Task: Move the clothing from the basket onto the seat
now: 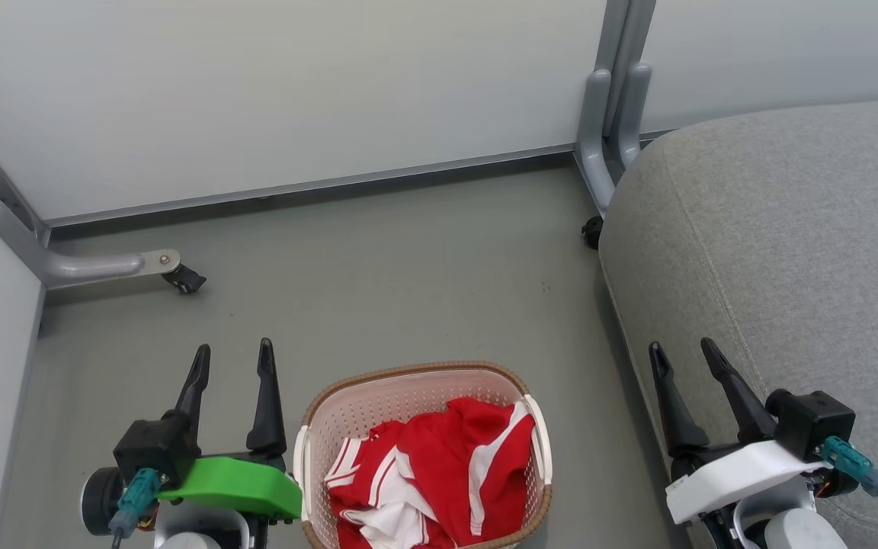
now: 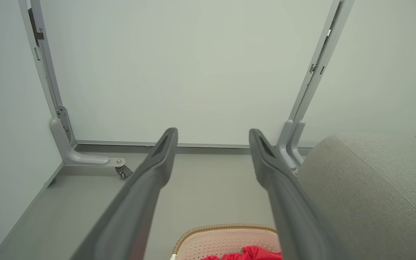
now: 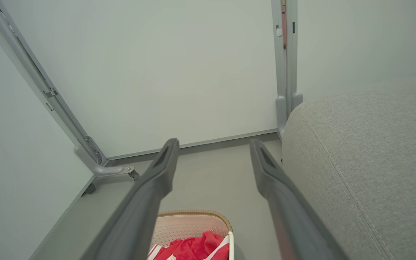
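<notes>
Head view: clothing (image 1: pixel 439 473) heaped inside the basket (image 1: pixel 408 381), red with white stripes, mostly in its near half. On the floor (image 1: pixel 408 252), basket near the left edge of the seat (image 1: pixel 789 229), apart from it. Beside the basket's left wall, left gripper (image 1: pixel 234 347) spread wide, holding nothing. At the seat's left edge, right gripper (image 1: pixel 680 345) wide too, empty.

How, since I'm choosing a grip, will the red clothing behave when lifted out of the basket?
The clothing lies crumpled in soft folds, so it will probably sag and drape rather than hold shape. Its folds overlap in one heap, so a pinch may lift several layers. Thin fabric like this is likely light for its bulk.
</notes>
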